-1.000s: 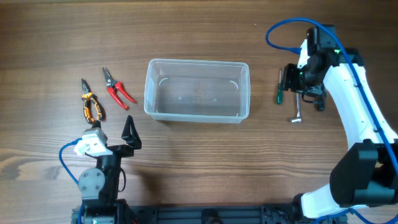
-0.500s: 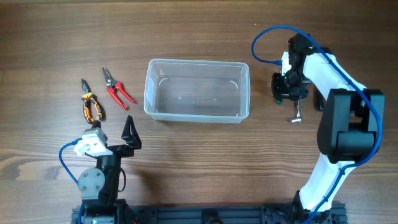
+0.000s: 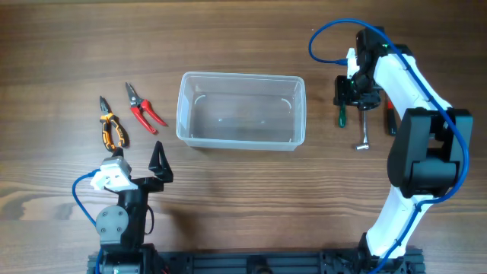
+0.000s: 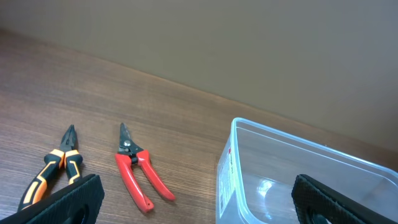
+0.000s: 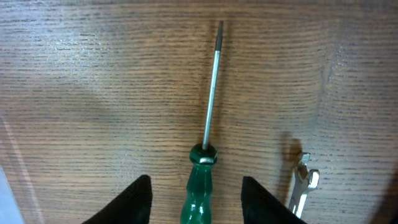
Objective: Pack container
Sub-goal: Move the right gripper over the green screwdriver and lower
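Right gripper (image 5: 196, 190) spread, straddling green screwdriver (image 5: 209, 102) handle, nothing pinched yet. Container (image 3: 242, 75) sits empty mid worktop (image 3: 251, 190), just left of that gripper. Risk: round handle rolls, or off-centre pinch lets tool tilt and clip container rim in transfer. Wrench (image 5: 302, 185) just beside could get nudged. Left gripper (image 3: 159, 162) spread, idle; orange pliers (image 3: 112, 131) and red snips (image 3: 143, 111) lie left of container.
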